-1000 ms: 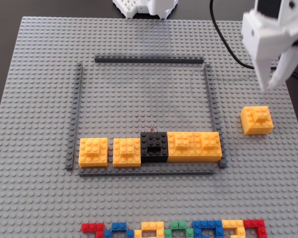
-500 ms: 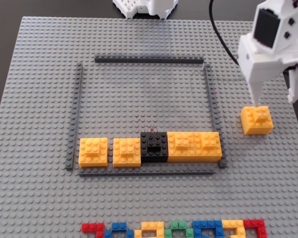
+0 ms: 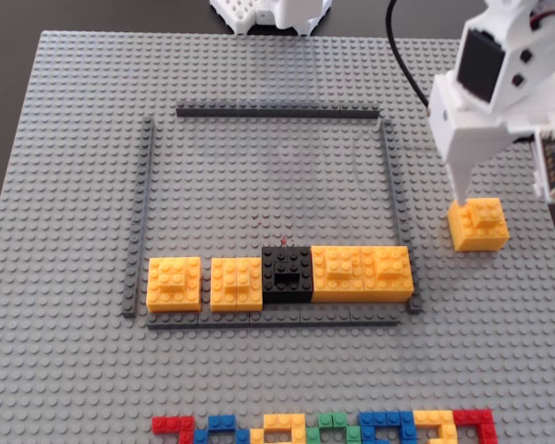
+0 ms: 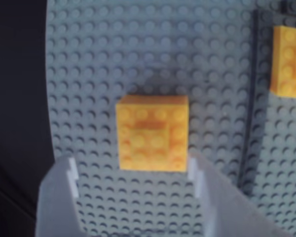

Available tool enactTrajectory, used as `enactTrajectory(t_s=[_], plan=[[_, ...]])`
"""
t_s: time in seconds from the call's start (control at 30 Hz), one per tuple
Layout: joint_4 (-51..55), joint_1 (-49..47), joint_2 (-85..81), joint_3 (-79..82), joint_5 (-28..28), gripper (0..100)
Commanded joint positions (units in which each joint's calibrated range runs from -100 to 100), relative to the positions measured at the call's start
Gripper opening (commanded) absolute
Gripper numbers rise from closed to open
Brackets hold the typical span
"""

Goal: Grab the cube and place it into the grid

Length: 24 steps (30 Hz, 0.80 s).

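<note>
The yellow-orange cube [image 3: 478, 225] stands on the grey baseplate, to the right of and outside the grid [image 3: 277, 113] in the fixed view. My white gripper [image 3: 509, 196] is low over it and open. One fingertip [image 3: 464, 192] touches or nearly touches the cube's upper left corner. In the wrist view the cube [image 4: 153, 132] lies just ahead of the open gripper [image 4: 133, 170]. Its right edge lines up with the right finger [image 4: 203, 180], and the left finger [image 4: 63, 185] stands well off to the side. The grid's right strip [image 4: 251, 98] runs past on the right.
Along the grid's lower edge sits a row of yellow blocks [image 3: 174, 283] with a black block [image 3: 287, 275] in the middle. A multicoloured row of small bricks [image 3: 324, 427] lies at the near edge. The arm's white base [image 3: 270, 13] and a black cable [image 3: 416, 74] are at the back.
My gripper has come down and shifted left, from above and beyond the cube to right at its top. The cube and the blocks in the grid have not moved.
</note>
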Motion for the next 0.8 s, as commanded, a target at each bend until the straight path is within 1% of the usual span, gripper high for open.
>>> enactTrajectory(t_s=[0.0, 0.77], plan=[[-0.8, -0.2, -0.8, -4.5, 0.0, 28], [-1.0, -0.8, 0.7, -5.8, -0.2, 27]])
